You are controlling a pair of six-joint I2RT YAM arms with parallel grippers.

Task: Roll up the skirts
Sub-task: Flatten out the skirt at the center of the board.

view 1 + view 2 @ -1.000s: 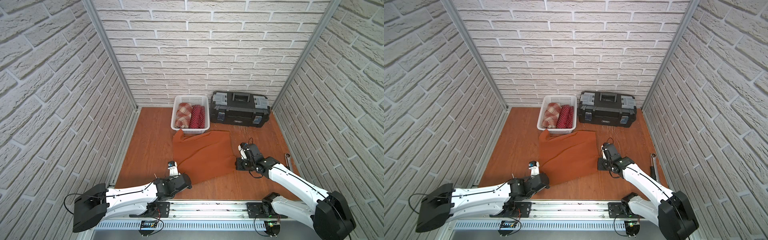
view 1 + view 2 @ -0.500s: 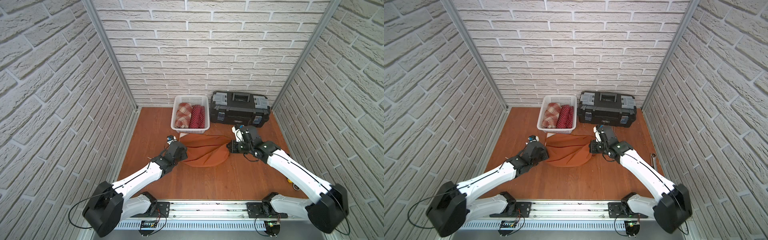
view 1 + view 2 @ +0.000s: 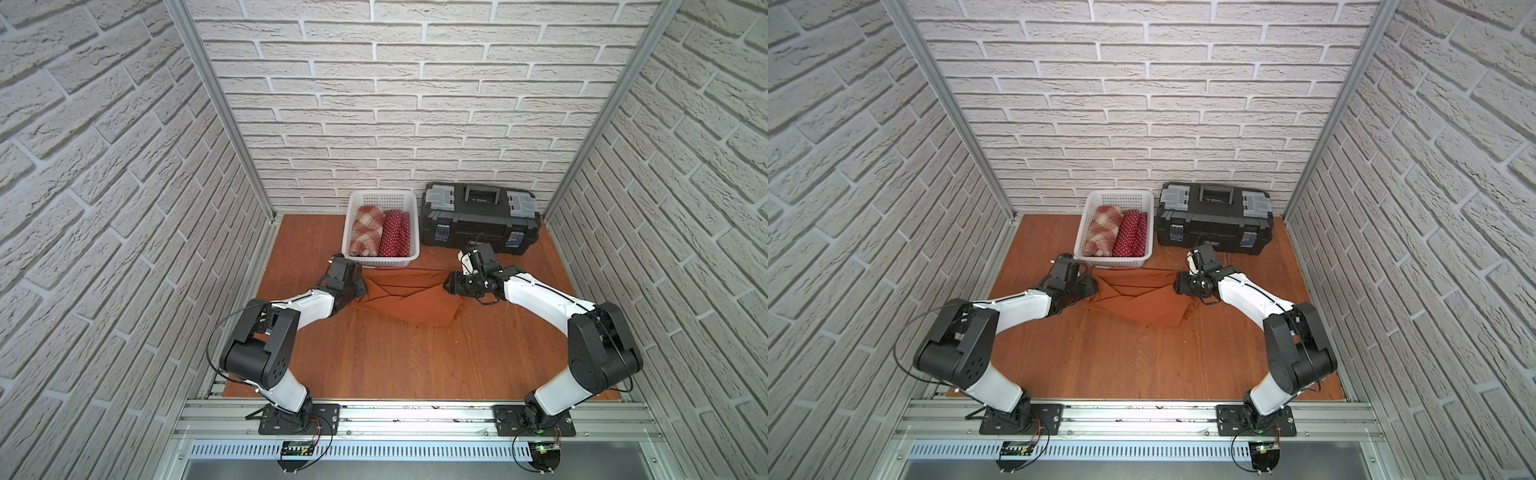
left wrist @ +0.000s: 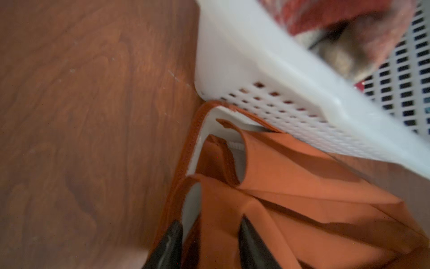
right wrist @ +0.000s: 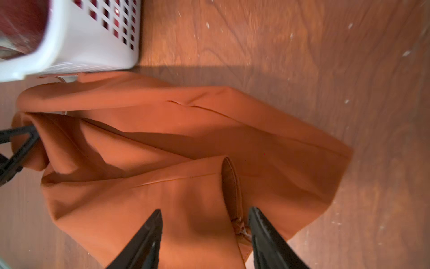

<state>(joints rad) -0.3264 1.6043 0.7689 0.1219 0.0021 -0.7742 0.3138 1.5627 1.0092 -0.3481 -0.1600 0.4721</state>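
- In both top views the rust-orange skirt (image 3: 409,297) (image 3: 1142,299) lies bunched and folded on the wooden table (image 3: 395,365), just below the white basket (image 3: 380,262) in the frame. Its long axis runs left to right, and a loose flap sags toward the lower right.
- The left gripper (image 3: 361,287) sits at the skirt's left end and the right gripper (image 3: 449,286) at its right end. At this size I cannot tell how their jaws stand.
- Inside the basket the plaid skirt (image 3: 365,232) and the polka-dot skirt (image 3: 395,239) lie rolled side by side, plaid on the left. Both point up the frame toward the back wall. A black toolbox (image 3: 478,220) stands to the right of the basket.
- In the left wrist view the left gripper (image 4: 209,221) enters at the bottom edge with its jaws apart. Orange cloth lies loose between them, not pinched. The skirt (image 4: 302,186) spreads in folds toward the lower right, showing white lining at its edge, and its upper corner touches the basket wall (image 4: 256,69). The view is blurred.
- In the right wrist view the right gripper (image 5: 206,209) also stands with its jaws spread, straddling the cloth without clamping it. The skirt (image 5: 186,130) stretches across the middle of the frame, long axis left to right. The basket (image 5: 76,46) is at the upper left, and the left gripper's fingers (image 5: 21,139) show at the left edge.
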